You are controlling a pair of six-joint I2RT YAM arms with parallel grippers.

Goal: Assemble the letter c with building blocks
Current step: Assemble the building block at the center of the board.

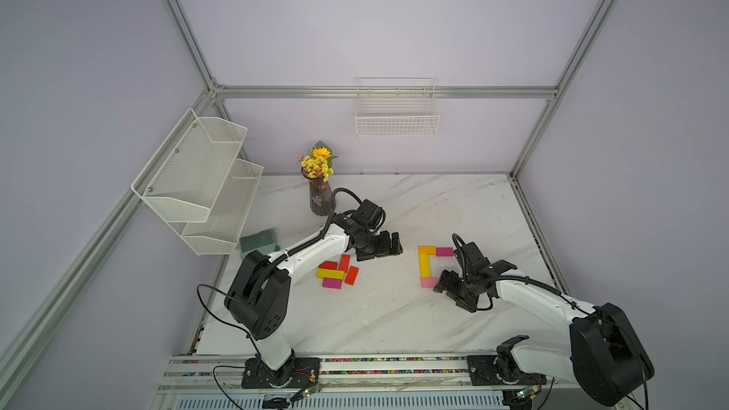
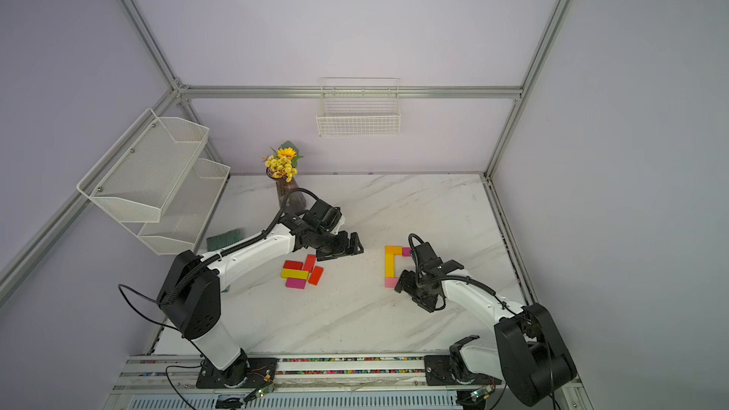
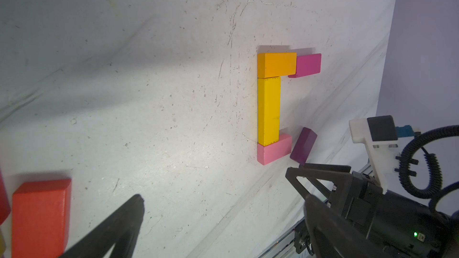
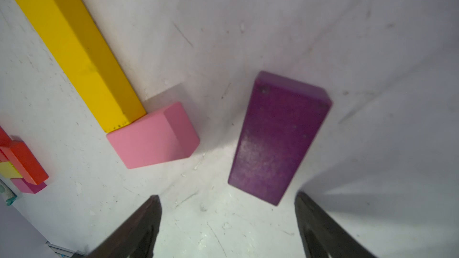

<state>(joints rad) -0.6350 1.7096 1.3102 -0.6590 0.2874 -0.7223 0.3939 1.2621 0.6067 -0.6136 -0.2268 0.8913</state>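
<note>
Bimanual block assembly, closing the lower arm of the letter. On the right half of the tabletop (image 1: pixel 394 317) the figure is nearly formed: an orange block (image 3: pixel 275 64) and a magenta block (image 3: pixel 308 63) lie end to end as the upper arm, a long yellow block (image 3: pixel 268 110) forms the spine, and a light pink block (image 3: pixel 273 151) sits against the spine's lower end. The purple block (image 4: pixel 278 137) lies flat just beside the pink one but askew, separated from it by a narrow wedge of bare surface in the right wrist view. The right gripper (image 4: pixel 227 198) sits low at the purple block's near end, its fingers (image 4: pixel 139 224) spread wide and holding nothing; the block lies ahead of the tips, nearer one finger than the other. The left gripper (image 1: pixel 390 248) hovers with its fingers fully apart and empty, near the spare blocks (image 1: pixel 330 274) clustered on the left half. The step in hand appears to be the seating of the last piece. The next move probably calls for gripping or nudging the purple block, turning it parallel to the magenta one and bringing it flush against the pink block's free end without shifting the pieces already laid.
</note>
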